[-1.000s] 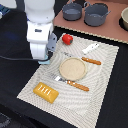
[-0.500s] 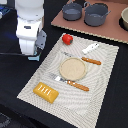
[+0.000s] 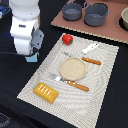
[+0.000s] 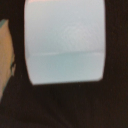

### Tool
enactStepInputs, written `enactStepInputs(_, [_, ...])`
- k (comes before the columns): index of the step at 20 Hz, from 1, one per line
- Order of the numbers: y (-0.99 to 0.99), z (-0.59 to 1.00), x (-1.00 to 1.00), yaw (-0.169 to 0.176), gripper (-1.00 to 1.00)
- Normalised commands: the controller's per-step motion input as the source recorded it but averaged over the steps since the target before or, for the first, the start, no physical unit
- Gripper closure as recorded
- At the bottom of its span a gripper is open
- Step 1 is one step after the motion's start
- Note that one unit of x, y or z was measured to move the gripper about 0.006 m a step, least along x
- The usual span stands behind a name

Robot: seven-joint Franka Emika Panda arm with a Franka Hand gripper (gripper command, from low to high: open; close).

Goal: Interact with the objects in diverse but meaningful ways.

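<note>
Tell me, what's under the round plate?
The tan plate sits on the striped placemat. The mat shows all around it. Whatever lies directly beneath the plate is covered, so I cannot tell.

Two grey pots [image 3: 72, 10] [image 3: 96, 13] stand side by side on a brown board [image 3: 90, 27] at the far edge. A pale woven placemat [image 3: 102, 80] covers the black tabletop [image 3: 117, 107] in front of it.

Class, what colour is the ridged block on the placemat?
Yellow-orange; the block shows best in the exterior view.
</note>
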Motion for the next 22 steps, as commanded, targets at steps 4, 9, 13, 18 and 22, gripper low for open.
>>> enactStepInputs(4, [-0.24,0.99,0.47,-0.161,-1.0])
enactStepInputs(9, [-0.4,0.52,0.72,-0.119,-1.0])
enactStepInputs(13, [-0.58,0.07,0.73,-0.061,-1.0])
enactStepInputs(18, [-0.58,0.0,0.73,-0.044,-1.0])
enactStepInputs(22, [-0.58,0.0,0.73,-0.044,-1.0])
